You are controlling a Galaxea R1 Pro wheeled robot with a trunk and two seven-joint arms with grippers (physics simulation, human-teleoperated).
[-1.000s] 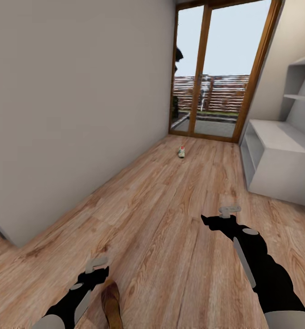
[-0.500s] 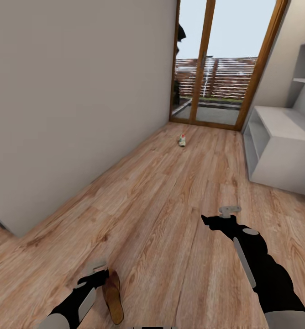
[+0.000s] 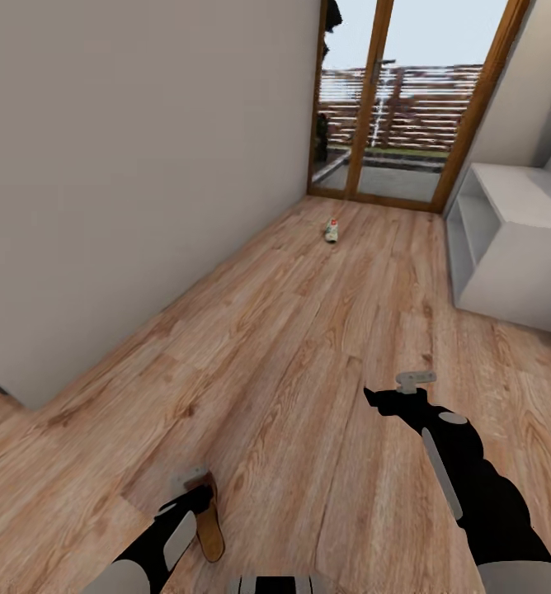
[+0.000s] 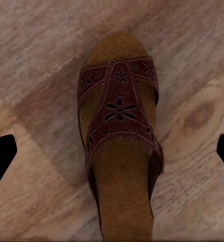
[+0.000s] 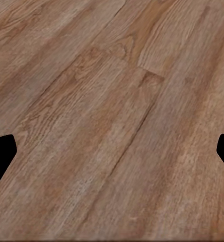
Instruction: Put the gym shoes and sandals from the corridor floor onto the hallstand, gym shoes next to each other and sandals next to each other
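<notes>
Dark brown leather sandal with a tan footbed (image 4: 121, 146) lies flat on the wood-plank floor (image 3: 308, 346) directly beneath our left gripper (image 4: 112, 151), centred between wide-spread, empty jaws, presumably for a straight-down grasp. Our right gripper (image 5: 112, 151) hangs open over bare planks.

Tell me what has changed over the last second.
The head view tipped downward, so the sandal shows more fully beside the left gripper, which now hangs open over it, jaws wide apart. Nothing was grasped or released. The right gripper stayed open and empty, and the gym shoe stayed on the corridor floor.
</notes>
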